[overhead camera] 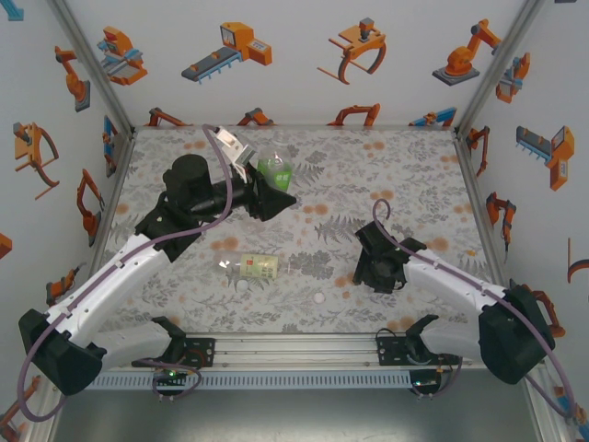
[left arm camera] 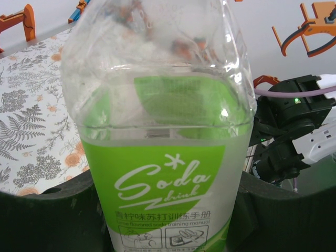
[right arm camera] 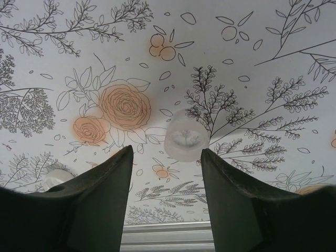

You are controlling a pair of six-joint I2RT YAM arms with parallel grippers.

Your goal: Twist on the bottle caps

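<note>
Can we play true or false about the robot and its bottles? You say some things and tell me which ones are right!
1. The left hand is gripping the green bottle. True.
2. The other bottle is standing up. False: it lies on its side on the mat.
3. The right hand is holding a cap. False: the hand is open, and the cap sits on the mat just ahead of its fingers.
4. The green bottle's label says "Soda". True.
</note>
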